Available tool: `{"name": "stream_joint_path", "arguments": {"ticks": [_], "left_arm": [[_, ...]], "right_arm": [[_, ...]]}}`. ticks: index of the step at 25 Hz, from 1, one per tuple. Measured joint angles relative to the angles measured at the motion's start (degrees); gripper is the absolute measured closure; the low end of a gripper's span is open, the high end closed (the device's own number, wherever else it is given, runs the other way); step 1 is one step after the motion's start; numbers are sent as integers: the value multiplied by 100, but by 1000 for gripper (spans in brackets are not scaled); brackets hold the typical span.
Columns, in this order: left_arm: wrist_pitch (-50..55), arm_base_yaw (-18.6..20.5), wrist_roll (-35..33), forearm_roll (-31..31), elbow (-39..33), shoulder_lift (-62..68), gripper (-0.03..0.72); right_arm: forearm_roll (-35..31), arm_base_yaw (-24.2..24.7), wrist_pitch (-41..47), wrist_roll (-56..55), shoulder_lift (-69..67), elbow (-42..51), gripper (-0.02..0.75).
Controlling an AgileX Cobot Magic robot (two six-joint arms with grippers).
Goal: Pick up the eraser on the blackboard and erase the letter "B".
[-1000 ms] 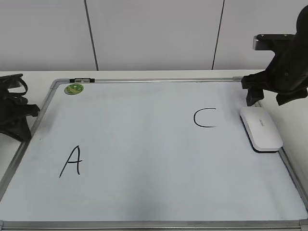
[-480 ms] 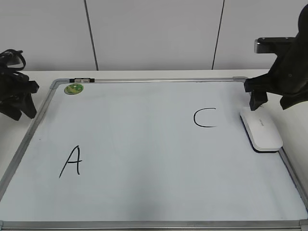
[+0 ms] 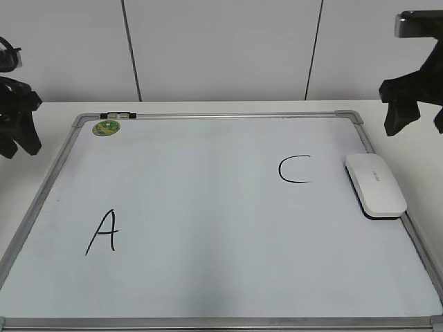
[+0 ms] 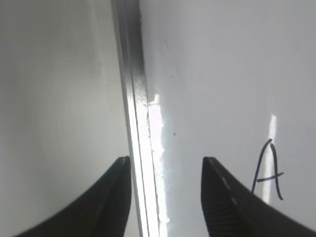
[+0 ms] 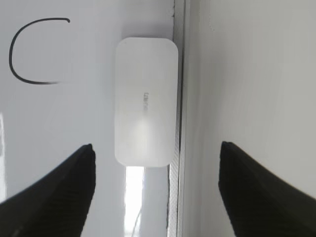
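Observation:
The white eraser [image 3: 376, 184] lies flat on the blackboard [image 3: 208, 187] against its right frame; it also shows in the right wrist view [image 5: 146, 101]. No letter "B" shows on the board; only a black "A" [image 3: 102, 232] and a black "C" [image 3: 294, 169] are there. My right gripper [image 3: 414, 123] is open and empty, raised above and behind the eraser; in the right wrist view [image 5: 157, 185] its fingers spread wide on either side of the eraser's near end. My left gripper [image 3: 17, 142] is open and empty, held above the board's left frame [image 4: 136, 123].
A small round green magnet [image 3: 106, 128] sits at the board's far left corner, next to a small clip on the frame [image 3: 118, 115]. The board lies on a white table [image 3: 415, 149] with a white panelled wall behind.
My right gripper has risen up and to the right, away from the eraser. My left gripper has also risen and moved back. The eraser has not moved.

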State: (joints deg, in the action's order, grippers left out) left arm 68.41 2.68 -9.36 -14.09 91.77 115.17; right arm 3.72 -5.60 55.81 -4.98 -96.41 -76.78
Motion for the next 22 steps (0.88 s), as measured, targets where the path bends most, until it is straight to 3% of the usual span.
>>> {"name": "stream_joint_path", "arguments": {"ticks": [5, 10, 12, 22], "left_arm": [[115, 0, 21, -10, 0, -405, 327], [140, 0, 118, -10, 0, -1033, 153], [154, 0, 191, -10, 0, -1389, 118], [265, 0, 376, -20, -468, -3284, 102]], "right_arm": [[-11, 0, 624, 198, 452, -21, 144], [-69, 0, 902, 297, 980, -21, 144], [-150, 0, 953, 334, 1199, -21, 144], [-301, 0, 1355, 441, 2259, -21, 144]]}}
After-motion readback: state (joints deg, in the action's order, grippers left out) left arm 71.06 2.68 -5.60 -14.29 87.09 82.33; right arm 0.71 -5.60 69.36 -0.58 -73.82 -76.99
